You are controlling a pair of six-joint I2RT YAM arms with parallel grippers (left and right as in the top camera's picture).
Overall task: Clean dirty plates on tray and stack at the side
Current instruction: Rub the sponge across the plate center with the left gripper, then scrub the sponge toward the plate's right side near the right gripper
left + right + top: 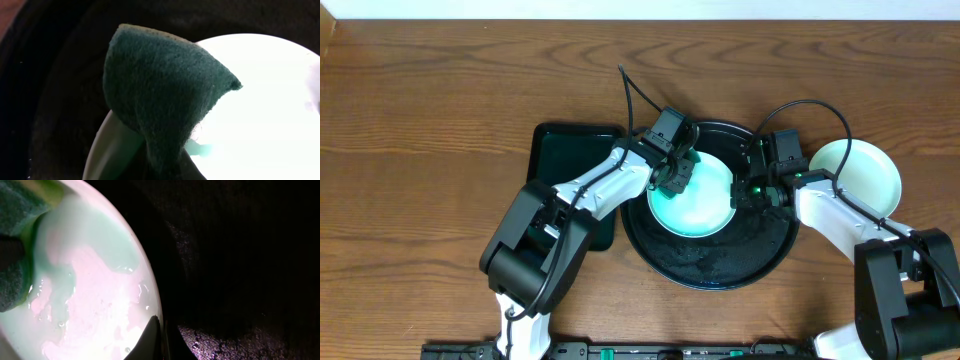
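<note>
A pale mint-green plate (700, 200) lies inside the round black tray (720, 268). My left gripper (676, 176) is shut on a dark green sponge (160, 90), which rests on the plate's upper left part. At the plate's right edge, my right gripper (744, 190) is shut on the rim. In the right wrist view the plate (95, 310) is wet, with a green smear (100, 240) across it. The sponge (12, 210) shows at the upper left of that view. The rim is pinched between the dark fingertips (154, 339). A second pale plate (865, 172) sits on the table to the right of the tray.
A smaller rectangular black tray (570, 160) lies just left of the round tray, partly under my left arm. The brown wooden table (420, 150) stretches out on both sides. Black cables arch above both wrists.
</note>
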